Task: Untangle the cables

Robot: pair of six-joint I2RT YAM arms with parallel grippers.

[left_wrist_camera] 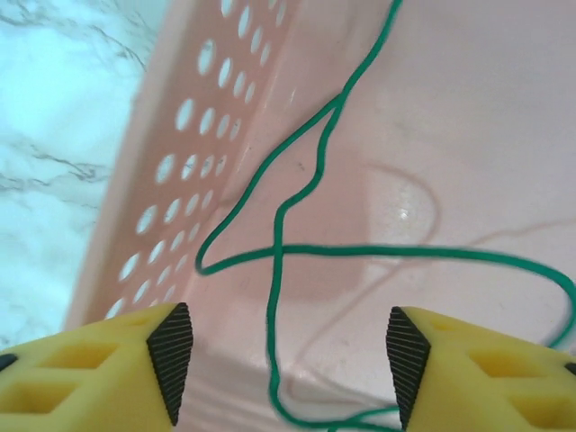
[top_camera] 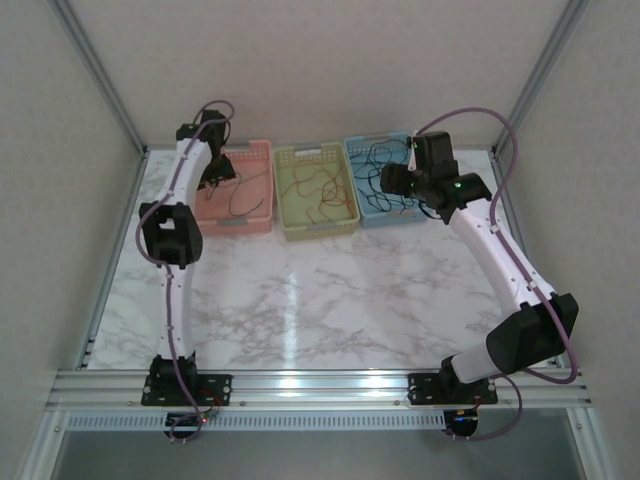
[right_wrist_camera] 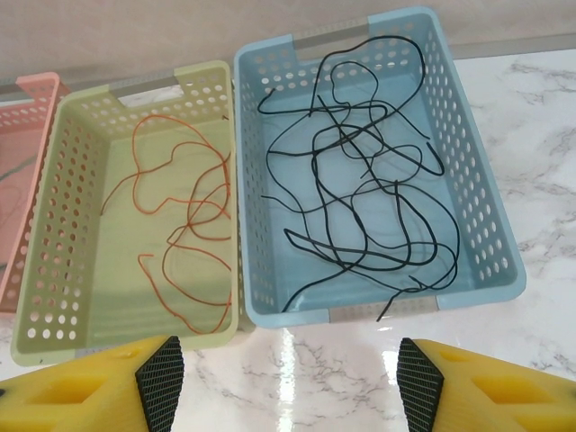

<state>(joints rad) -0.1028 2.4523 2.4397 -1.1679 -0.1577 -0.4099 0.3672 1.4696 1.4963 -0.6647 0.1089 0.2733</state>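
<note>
where green cable (left_wrist_camera: 405, 251) loops, pink basket wall (left_wrist_camera: 211, 148) stands beside

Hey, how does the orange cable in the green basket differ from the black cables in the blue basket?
Colour: the orange cable is orange-red, the black cables black. Density: the orange cable lies in a few open loops across the green basket; the black cables cross many times in a dense tangle filling the blue basket. Shared: both are thin, curly and lie loose on a basket floor.
</note>
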